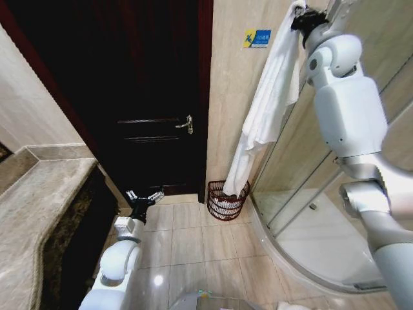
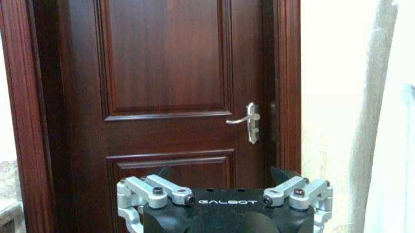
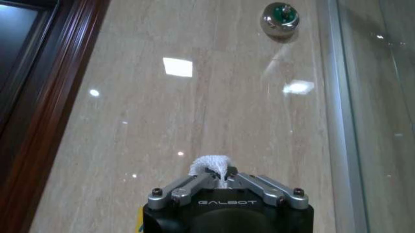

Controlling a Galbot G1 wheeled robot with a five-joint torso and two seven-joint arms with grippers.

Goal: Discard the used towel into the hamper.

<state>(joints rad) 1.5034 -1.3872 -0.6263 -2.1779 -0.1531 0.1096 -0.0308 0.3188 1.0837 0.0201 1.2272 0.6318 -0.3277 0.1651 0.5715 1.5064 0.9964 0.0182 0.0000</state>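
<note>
A long white towel (image 1: 268, 110) hangs down the beige wall, its lower end dangling into the reddish-brown woven hamper (image 1: 227, 201) on the floor. My right gripper (image 1: 304, 19) is raised high by the wall and shut on the towel's top edge; in the right wrist view a tuft of towel (image 3: 211, 165) pokes out between the closed fingers (image 3: 222, 180). My left gripper (image 1: 143, 196) is held out level at about door-handle height in front of the dark door, open and holding nothing; its spread fingers (image 2: 159, 187) face the door.
A dark wooden door (image 1: 148, 90) with a metal handle (image 2: 249, 119) fills the back. A marble counter (image 1: 39, 206) runs along the left. A glass shower enclosure (image 1: 322, 213) curves on the right. A chrome wall hook (image 3: 280, 18) sits above the right gripper.
</note>
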